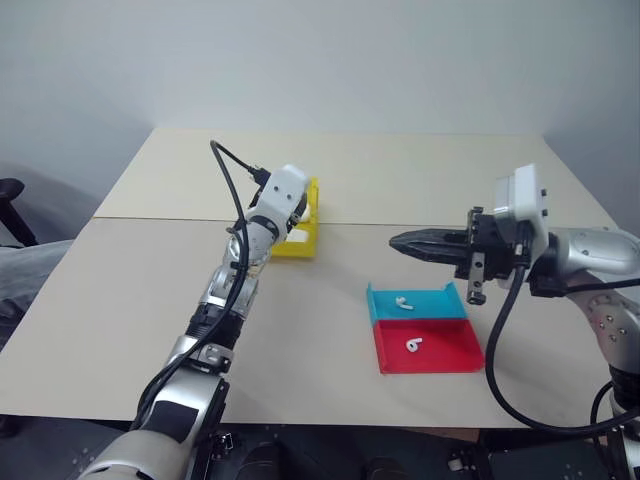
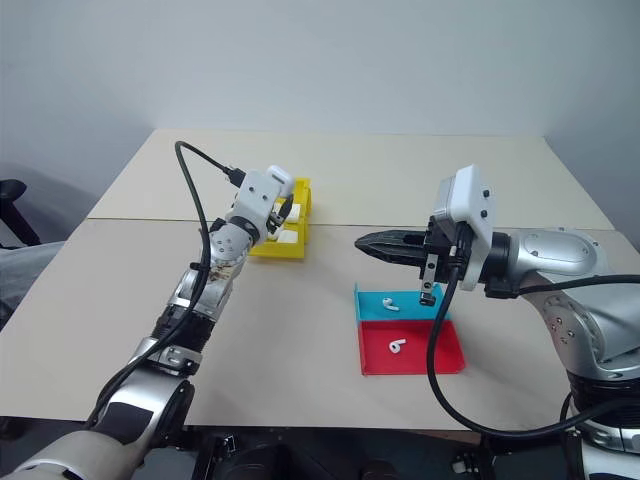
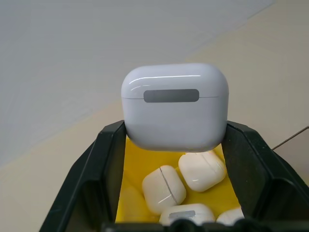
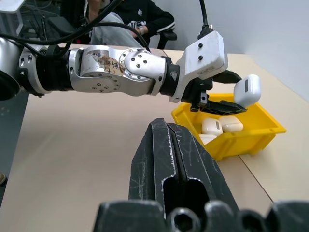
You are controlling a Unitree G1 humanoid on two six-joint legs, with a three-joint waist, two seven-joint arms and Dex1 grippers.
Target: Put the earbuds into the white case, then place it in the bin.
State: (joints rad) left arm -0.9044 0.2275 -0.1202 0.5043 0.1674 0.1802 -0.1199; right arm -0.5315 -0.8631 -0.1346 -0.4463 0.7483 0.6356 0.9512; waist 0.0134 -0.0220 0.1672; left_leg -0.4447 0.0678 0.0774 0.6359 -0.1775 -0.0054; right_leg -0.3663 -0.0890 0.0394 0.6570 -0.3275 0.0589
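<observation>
Between left claw (image 3: 175, 159) fingers, white case (image 3: 175, 106) hides bin (image 3: 131, 193) cases.

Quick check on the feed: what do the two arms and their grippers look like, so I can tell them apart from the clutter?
Both arms are silver-grey metal with black joint bands and loose black cables. Each wrist carries a white camera block. The left gripper and the right gripper each have two black fingers; the right's show scuff marks.

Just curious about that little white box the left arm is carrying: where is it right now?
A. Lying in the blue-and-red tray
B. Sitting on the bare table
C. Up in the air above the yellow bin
C: the white case sits between the left gripper jaws, above the yellow bin that holds other cases.
</observation>
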